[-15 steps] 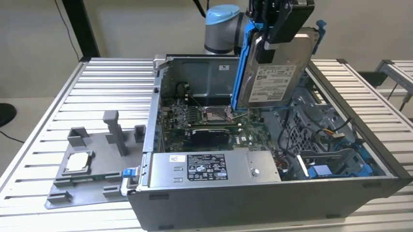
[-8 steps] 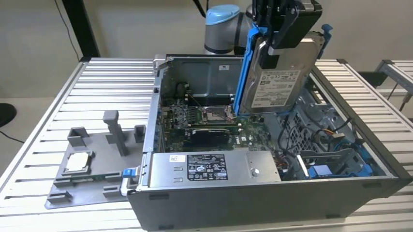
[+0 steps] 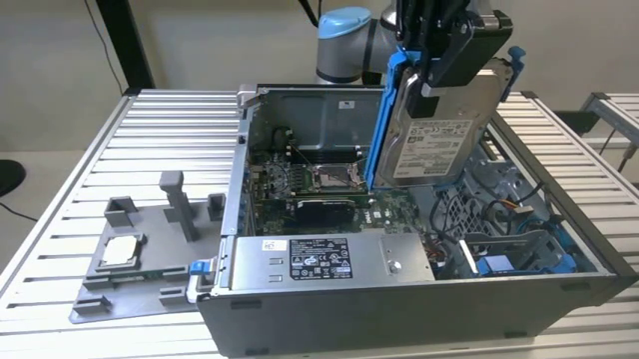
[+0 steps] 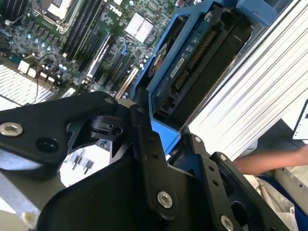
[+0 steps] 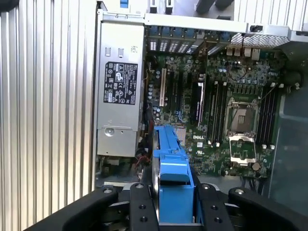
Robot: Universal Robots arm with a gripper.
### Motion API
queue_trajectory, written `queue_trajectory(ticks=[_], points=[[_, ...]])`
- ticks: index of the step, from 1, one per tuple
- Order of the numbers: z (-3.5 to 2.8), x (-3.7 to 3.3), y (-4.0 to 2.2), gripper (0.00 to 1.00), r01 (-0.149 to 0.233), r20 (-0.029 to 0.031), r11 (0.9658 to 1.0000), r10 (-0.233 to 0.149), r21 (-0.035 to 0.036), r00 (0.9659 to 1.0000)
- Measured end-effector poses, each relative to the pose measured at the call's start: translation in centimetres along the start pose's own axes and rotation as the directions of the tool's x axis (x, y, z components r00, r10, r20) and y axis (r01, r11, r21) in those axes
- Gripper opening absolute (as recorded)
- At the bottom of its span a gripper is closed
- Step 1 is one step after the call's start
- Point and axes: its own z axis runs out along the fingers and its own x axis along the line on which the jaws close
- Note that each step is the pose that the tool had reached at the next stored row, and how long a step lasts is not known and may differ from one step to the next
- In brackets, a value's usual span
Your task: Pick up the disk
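Jaws clamped on lifted disk (image 3: pixel 439 146)

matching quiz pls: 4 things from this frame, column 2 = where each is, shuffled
1. disk
2. small square chip
3. long grey box with a black-and-white label
4. tool

A. on the grey fixture plate beside the case
B. inside the open case, along its near wall
C. held upright above the open case
D. clamped on the disk's upper end

Pairs: 1-C, 2-A, 3-B, 4-D
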Motion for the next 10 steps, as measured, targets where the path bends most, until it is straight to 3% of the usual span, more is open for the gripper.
queue_trajectory(ticks=[5,10], points=[[0.0,0.88,-0.18,0.0,-0.002,0.0009,1.0,0.002,0.0002,1.0],[0.06,1.4,-1.23,0.0,-0.002,0.0029,1.0,0.002,0.0002,1.0]])
